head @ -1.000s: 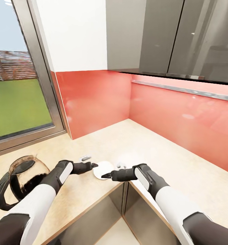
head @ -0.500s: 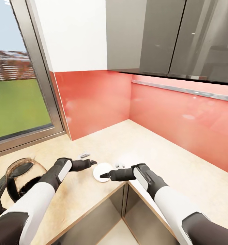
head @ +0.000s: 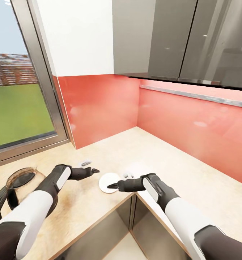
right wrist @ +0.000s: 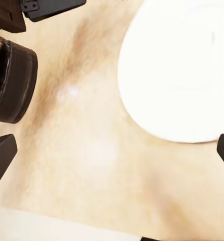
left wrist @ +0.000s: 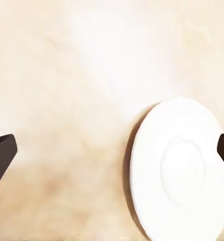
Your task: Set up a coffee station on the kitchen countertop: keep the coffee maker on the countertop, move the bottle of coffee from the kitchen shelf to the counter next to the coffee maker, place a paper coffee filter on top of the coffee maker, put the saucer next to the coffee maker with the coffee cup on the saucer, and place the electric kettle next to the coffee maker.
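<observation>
Corner of a kitchen beside a window

A glossy red backsplash [head: 178, 115] wraps the inner corner under grey wall cabinets [head: 186, 39]; a metal-framed window [head: 45, 90] shows grass and a brick wall.

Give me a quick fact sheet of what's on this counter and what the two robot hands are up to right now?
surface: kitchen countertop, tan, with a red backsplash
saucer: saucer, white, flat on the counter near its inner corner edge
kettle: electric kettle, dark glass, by the left arm
left gripper: left gripper, open, beside the saucer, holding nothing
right gripper: right gripper, open, at the saucer's near rim, holding nothing
</observation>
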You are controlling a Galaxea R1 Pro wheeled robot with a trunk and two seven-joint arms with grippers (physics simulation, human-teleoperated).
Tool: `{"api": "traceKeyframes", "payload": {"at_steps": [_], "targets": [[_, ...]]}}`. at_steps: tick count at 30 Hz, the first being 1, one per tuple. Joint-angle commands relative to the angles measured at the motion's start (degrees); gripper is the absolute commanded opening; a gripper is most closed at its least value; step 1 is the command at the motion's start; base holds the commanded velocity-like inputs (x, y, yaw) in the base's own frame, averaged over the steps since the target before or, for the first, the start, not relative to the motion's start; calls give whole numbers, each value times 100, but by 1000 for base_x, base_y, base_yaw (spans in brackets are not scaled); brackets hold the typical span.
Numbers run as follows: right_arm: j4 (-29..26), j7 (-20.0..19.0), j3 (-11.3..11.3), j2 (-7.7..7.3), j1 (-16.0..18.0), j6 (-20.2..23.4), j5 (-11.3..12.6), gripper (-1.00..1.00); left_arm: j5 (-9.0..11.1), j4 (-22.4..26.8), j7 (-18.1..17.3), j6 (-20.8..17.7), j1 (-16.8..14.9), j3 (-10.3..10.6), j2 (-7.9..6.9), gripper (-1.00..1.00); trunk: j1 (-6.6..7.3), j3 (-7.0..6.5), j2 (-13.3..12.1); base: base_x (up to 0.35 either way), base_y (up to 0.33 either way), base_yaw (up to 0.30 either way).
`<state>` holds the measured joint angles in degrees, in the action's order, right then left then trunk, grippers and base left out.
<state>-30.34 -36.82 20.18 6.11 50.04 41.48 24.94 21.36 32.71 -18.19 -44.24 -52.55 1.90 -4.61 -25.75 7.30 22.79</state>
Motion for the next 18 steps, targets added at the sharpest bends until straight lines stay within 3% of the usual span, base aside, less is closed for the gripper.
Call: {"api": "traceKeyframes", "payload": {"at_steps": [1, 2, 7, 18], "targets": [[-1, 0, 7, -19, 6, 27, 20, 100, 8, -3, -43, -51, 0, 20, -5, 100, -4, 13, 13, 0, 0, 0], [0, 0, 8, -49, 6, 27, 20, 100, 9, -20, -640, -642, 3, 20, -2, 100, -4, 13, 13, 0, 0, 0], [2, -1, 11, -165, 6, 34, 41, 100, 9, -70, -650, -636, 10, 20, 11, 100, -4, 13, 13, 0, 0, 0], [8, -1, 21, -171, 6, 36, 46, 100, 7, -97, -642, -624, 13, 20, 57, 100, -4, 13, 13, 63, 0, 0]]}}
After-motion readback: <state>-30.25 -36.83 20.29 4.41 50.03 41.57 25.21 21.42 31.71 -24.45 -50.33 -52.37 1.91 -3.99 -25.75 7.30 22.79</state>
